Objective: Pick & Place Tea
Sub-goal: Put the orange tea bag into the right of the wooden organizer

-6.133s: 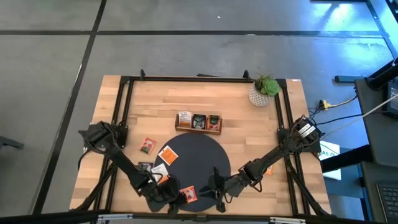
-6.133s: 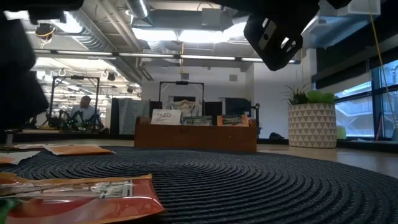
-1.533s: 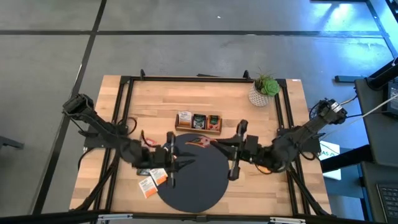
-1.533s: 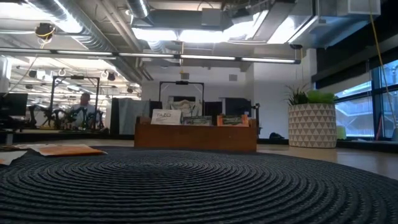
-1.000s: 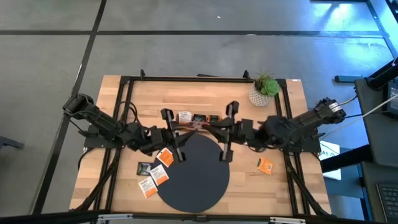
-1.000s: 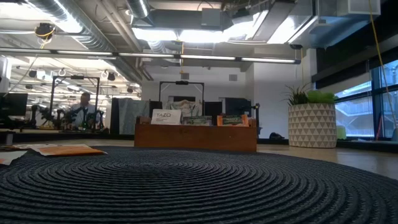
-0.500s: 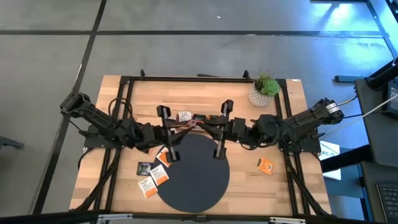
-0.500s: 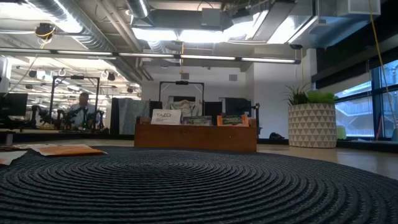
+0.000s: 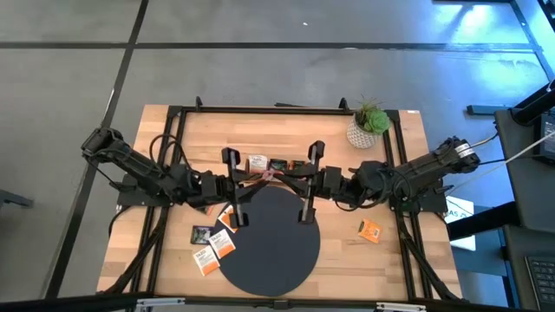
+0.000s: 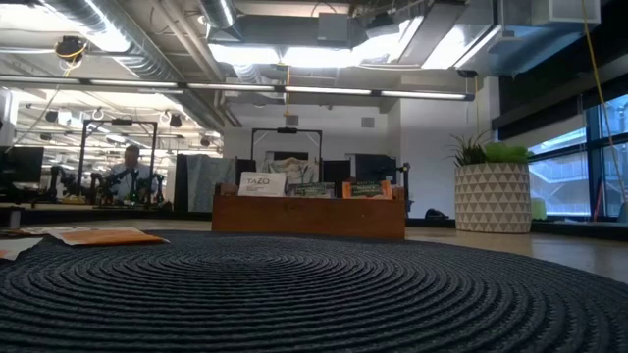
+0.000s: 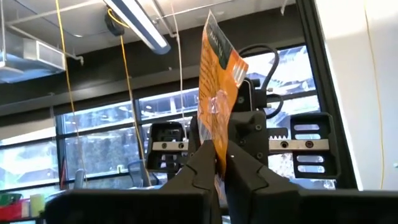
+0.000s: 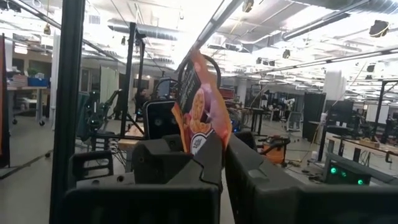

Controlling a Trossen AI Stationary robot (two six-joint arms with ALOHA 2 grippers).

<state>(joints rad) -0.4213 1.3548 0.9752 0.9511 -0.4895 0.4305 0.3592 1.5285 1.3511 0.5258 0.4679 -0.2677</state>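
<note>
One orange tea sachet point(image 9: 268, 176) hangs in the air just in front of the brown tray point(image 9: 277, 168), above the far rim of the dark round mat point(image 9: 270, 238). My left gripper point(image 9: 258, 178) and my right gripper point(image 9: 280, 178) meet there nose to nose, both shut on it. In the left wrist view the sachet point(image 11: 217, 81) stands up from my left gripper point(image 11: 219, 149). In the right wrist view it point(image 12: 199, 106) rises from my right gripper point(image 12: 222, 146). More tea sachets point(image 9: 214, 243) lie flat on the table at the mat's left edge. My left gripper pinches the sachet's lower edge point(image 11: 215, 134) between its two fingers, coming roughly level from the table's left. The sachet stands upright above the fingers, clear of the table. My right gripper pinches the same sachet low down point(image 12: 200, 138) between its two fingers, coming roughly level from the table's right. The sachet rises above them, lifted clear.
The tray point(image 10: 309, 211) holds upright tea packets in its compartments. A potted plant point(image 9: 368, 126) stands at the far right corner. One orange sachet point(image 9: 370, 230) lies alone right of the mat. A black frame point(image 9: 173, 121) borders the table.
</note>
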